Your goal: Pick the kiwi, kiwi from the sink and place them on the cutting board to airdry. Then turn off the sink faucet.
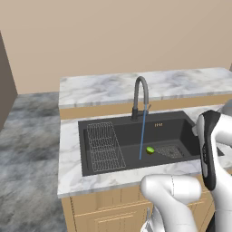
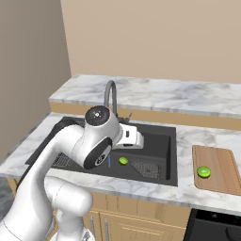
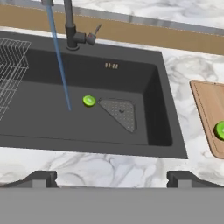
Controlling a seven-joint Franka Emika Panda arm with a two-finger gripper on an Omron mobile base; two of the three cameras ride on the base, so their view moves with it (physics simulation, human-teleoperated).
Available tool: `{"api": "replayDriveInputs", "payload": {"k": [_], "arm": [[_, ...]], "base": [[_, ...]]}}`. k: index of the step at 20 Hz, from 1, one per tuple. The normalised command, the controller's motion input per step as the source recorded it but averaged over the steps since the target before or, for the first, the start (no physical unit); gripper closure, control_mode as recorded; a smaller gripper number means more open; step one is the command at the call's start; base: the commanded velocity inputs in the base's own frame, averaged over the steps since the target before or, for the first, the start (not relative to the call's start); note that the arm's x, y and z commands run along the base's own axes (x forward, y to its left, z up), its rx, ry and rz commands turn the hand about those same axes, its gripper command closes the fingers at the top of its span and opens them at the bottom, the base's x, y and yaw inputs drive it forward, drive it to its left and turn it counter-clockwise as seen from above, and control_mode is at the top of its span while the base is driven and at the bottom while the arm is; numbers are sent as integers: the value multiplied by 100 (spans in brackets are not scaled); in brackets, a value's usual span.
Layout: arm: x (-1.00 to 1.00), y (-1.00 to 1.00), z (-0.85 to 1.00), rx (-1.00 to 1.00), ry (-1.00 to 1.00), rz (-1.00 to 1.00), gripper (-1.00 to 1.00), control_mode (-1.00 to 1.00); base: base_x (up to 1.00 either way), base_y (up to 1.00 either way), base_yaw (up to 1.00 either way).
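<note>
Gripper (image 3: pixel 112 177) jaws spread wide, empty, above the sink's (image 3: pixel 162 109) front rim; one kiwi (image 3: pixel 89 101) on the basin floor beside the drain grate (image 3: pixel 120 111); second kiwi (image 2: pixel 204 172) on the cutting board (image 2: pixel 219 179); faucet (image 1: pixel 140 97) running.

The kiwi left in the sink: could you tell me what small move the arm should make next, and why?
Probably lower the open gripper toward the kiwi in the sink, which lies beside the drain grate. The other kiwi already rests on the cutting board, the fingers hold nothing, and water runs from the faucet, so that comes last.
</note>
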Motion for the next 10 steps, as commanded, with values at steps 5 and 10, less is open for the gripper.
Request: {"api": "replayDriveInputs", "payload": {"k": [5,10], "arm": [[-12,8,-5,1,-8,0,-100,-100],[1,11,-7,8,0,-7,-100,-100]], "base": [[0,0,0],[0,0,0]]}}
